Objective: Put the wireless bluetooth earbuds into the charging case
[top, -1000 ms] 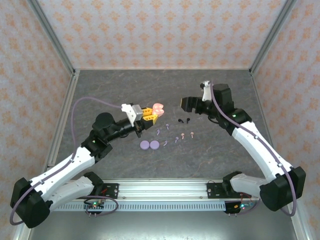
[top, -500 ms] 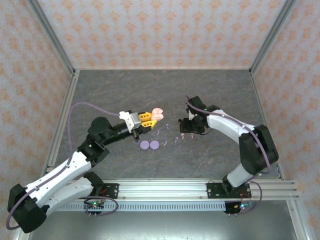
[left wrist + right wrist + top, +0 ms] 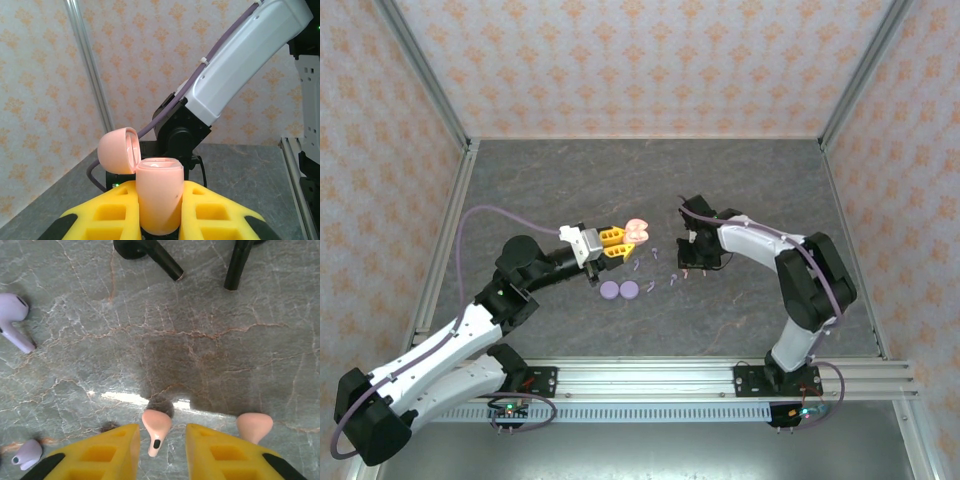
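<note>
Grey marbled table (image 3: 740, 180) under patterned walls carries the scattered earbuds (image 3: 665, 272). Picking is the step in hand: the right gripper (image 3: 162, 430) sits low on the surface, its yellow fingers (image 3: 107, 450) drawn narrow on either side of a pale pink earbud (image 3: 156, 426), slim gaps showing, so no pinch yet. The left gripper (image 3: 623, 242) clamps the pink charging case (image 3: 159, 200) upright, lid hinged back. Next, I judge, the fingers must close gently, lift the bud and carry it stem-first to the case's open mouth.
</note>
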Action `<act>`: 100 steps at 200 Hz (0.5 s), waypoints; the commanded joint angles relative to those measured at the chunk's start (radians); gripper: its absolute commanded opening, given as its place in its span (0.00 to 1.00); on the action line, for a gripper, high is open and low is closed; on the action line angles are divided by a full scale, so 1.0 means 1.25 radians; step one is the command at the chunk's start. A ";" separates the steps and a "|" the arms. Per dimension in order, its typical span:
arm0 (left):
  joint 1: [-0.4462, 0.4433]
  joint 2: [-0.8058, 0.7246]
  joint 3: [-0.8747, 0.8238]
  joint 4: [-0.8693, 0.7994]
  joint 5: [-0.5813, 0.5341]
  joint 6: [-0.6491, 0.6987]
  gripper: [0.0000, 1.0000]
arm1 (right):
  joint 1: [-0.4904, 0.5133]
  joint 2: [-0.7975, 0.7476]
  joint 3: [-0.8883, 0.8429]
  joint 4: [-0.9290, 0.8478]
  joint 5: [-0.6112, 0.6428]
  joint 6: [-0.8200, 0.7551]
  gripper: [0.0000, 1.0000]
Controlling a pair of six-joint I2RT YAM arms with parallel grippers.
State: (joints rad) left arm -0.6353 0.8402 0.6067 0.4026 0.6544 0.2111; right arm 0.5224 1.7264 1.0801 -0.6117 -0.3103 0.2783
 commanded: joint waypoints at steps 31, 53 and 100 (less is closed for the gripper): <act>-0.008 -0.006 0.010 -0.012 0.016 0.017 0.00 | 0.010 0.030 0.015 0.002 0.007 0.008 0.25; -0.007 -0.003 0.012 -0.018 0.016 0.019 0.00 | 0.011 0.037 0.015 0.001 0.001 0.008 0.22; -0.008 -0.003 0.015 -0.026 0.014 0.019 0.00 | 0.012 0.027 0.018 -0.013 0.000 0.003 0.19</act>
State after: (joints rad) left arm -0.6353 0.8402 0.6067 0.3710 0.6540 0.2119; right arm 0.5282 1.7607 1.0805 -0.6067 -0.3145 0.2779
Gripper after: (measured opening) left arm 0.174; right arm 0.189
